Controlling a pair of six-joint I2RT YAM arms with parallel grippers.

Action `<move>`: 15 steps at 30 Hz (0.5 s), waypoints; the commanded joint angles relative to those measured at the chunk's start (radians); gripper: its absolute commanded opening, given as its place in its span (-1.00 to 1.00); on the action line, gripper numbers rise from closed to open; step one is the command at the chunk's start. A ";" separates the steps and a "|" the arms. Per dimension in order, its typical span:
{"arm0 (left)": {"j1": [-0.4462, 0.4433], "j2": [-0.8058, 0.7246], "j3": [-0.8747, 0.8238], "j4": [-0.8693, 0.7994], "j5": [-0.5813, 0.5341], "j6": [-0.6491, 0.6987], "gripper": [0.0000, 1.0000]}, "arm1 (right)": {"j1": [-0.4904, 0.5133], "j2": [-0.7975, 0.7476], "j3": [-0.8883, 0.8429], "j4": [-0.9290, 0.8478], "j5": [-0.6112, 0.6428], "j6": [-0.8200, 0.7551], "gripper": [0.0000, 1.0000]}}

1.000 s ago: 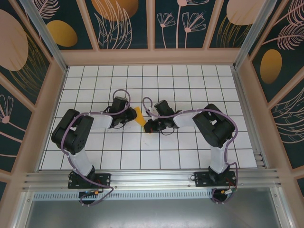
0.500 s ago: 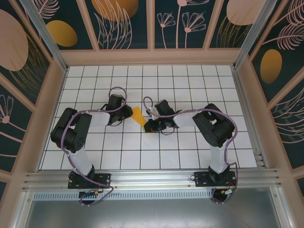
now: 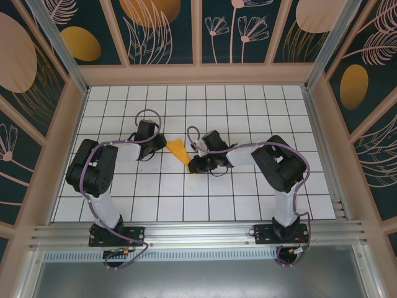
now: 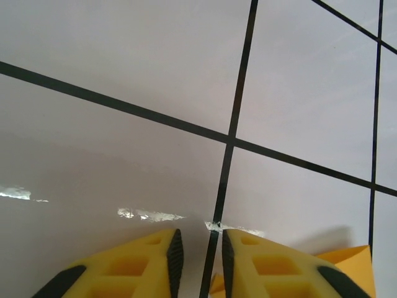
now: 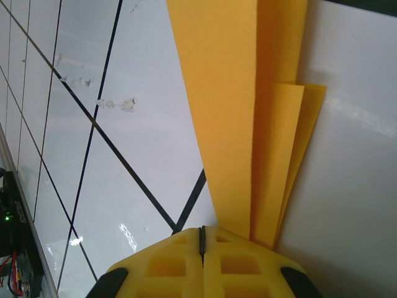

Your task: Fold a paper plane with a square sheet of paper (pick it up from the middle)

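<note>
The left hand (image 4: pixel 200 243) is hovering low over the tabletop (image 3: pixel 248 112), fingers a narrow slit apart and gripping nothing, its arm reaching in flat from a bent elbow; sitting this near, a careless sweep could be nudging the folds open. The paper plane (image 3: pixel 178 151) is lying creased on the middle tiles, and the right hand (image 5: pixel 201 231), fingers closed tight, seems to be resting its tips on the paper's near end, forearm stretching leftward. Should that press slip, the thin paper could skid or spring apart.
</note>
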 commanded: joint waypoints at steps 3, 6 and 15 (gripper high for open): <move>0.024 -0.090 -0.027 -0.034 -0.116 0.004 -0.23 | -0.013 -0.043 0.020 -0.174 0.089 0.006 -0.91; 0.024 -0.182 -0.057 -0.048 -0.118 -0.007 -0.07 | -0.013 -0.133 0.056 -0.176 0.111 0.010 -0.73; -0.001 -0.350 -0.153 -0.073 -0.010 -0.009 0.44 | -0.071 -0.423 -0.093 -0.099 0.402 0.055 0.03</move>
